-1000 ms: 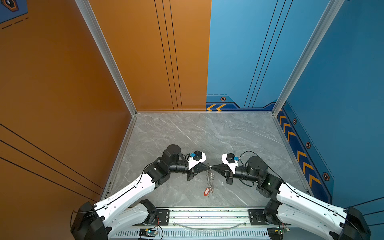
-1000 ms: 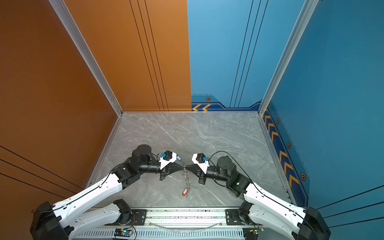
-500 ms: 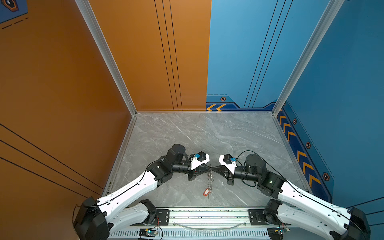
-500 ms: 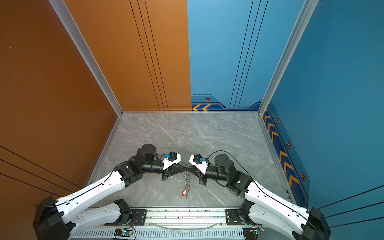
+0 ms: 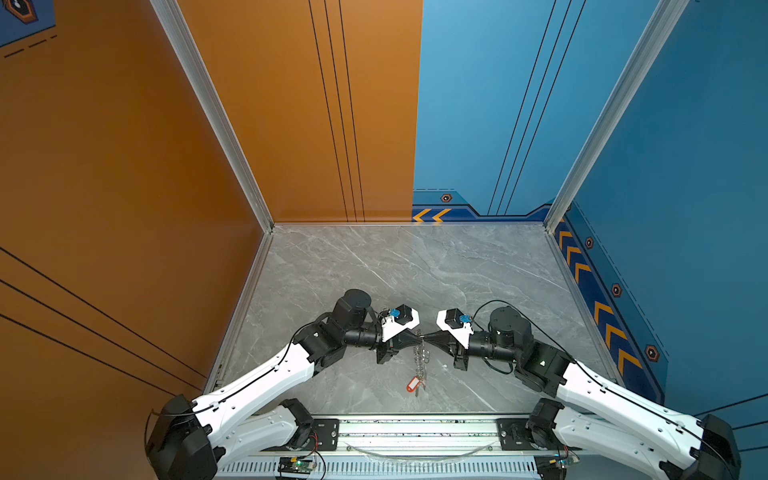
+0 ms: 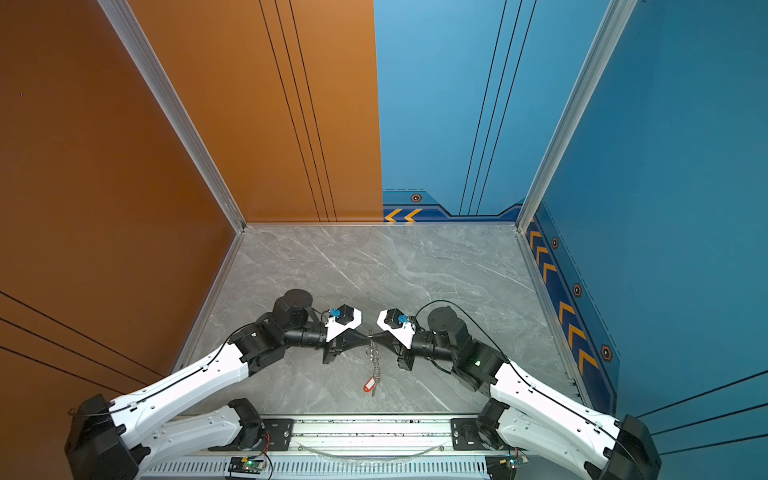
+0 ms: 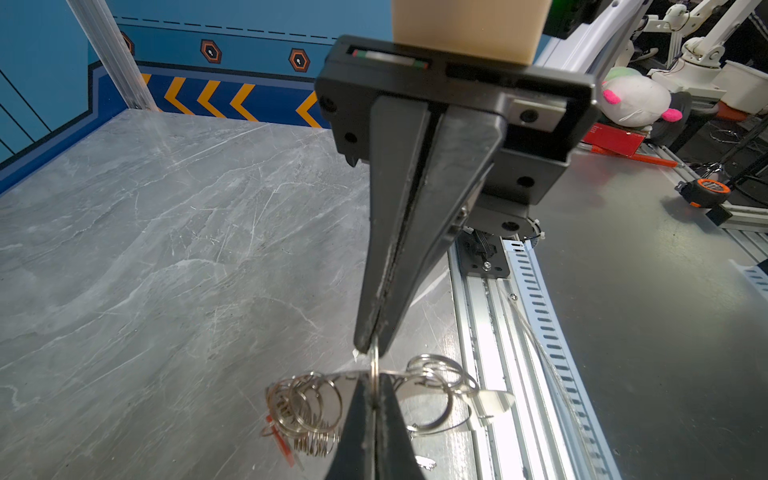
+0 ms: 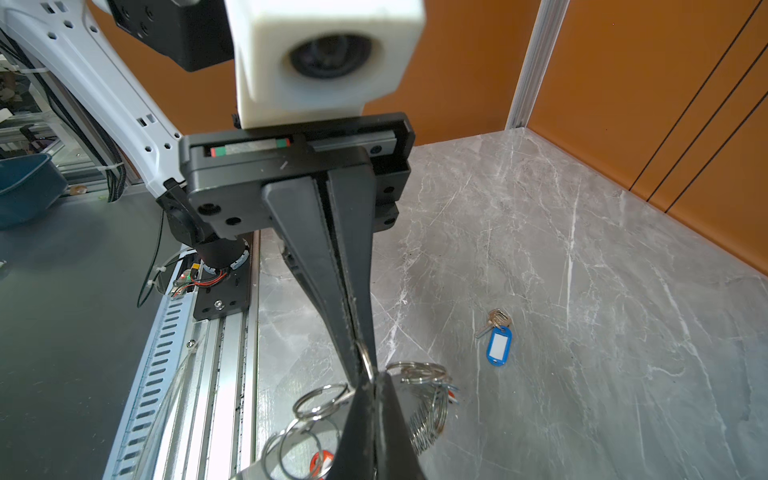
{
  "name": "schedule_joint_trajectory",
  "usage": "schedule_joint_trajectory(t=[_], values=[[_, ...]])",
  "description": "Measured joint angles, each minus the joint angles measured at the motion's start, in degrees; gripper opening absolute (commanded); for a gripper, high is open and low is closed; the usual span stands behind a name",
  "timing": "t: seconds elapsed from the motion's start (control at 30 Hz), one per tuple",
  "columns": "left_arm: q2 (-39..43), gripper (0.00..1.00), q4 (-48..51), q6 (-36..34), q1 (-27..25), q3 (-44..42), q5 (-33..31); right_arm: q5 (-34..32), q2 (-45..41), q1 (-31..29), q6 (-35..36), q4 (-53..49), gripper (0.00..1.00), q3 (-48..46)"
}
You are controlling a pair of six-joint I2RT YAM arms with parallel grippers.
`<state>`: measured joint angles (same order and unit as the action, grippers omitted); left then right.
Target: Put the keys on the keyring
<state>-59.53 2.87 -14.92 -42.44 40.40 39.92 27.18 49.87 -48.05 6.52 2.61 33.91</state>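
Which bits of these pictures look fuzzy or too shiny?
Right wrist view: the white camera block close up is fuzzy, while the blue-tagged key is sharp. Left wrist view: glare whitens the metal rail and part of the keyring. Both top views: even light, keyring too tiny for detail.

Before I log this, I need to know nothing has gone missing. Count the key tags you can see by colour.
Red tag: 1, at the low end of the keyring
Blue tag: 1, lying apart on the table
Total: 2 seen clearly; others may hide among the rings.
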Motion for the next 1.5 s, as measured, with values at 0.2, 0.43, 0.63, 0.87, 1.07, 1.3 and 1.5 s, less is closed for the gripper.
schedule_joint_trajectory(t=[0.2,0.43,0.63,0.87,1.07,1.3,1.5], values=[[0.68,0.00,-3.30,1.51,0.15,-1.46,-0.92,1.84,-3.21,4.20,-3.93,5.38,0.36,-2.62],[1.01,0.00,-5.35,2.78,0.28,-2.27,-1.14,7.58,-5.60,9.38,-9.42,13.90,0.38,-7.28],[1.36,0.00,-8.22,4.09,0.26,-2.93,-1.05,10.47,-2.03,8.66,-10.64,17.94,0.34,-7.52],[1.36,0.00,-10.86,5.40,0.26,-3.41,-0.66,11.67,0.28,6.38,-11.10,20.61,0.28,-7.63],[1.36,0.00,-12.02,5.57,0.15,-3.56,-0.39,11.78,0.90,5.99,-11.26,21.20,0.19,-7.63],[1.36,0.00,-12.09,5.60,0.09,-3.82,0.44,11.39,1.20,6.01,-10.86,21.38,0.01,-7.63],[1.38,0.02,-11.67,5.77,0.09,-4.15,0.39,9.68,1.20,5.35,-8.79,17.99,0.00,-6.58]])
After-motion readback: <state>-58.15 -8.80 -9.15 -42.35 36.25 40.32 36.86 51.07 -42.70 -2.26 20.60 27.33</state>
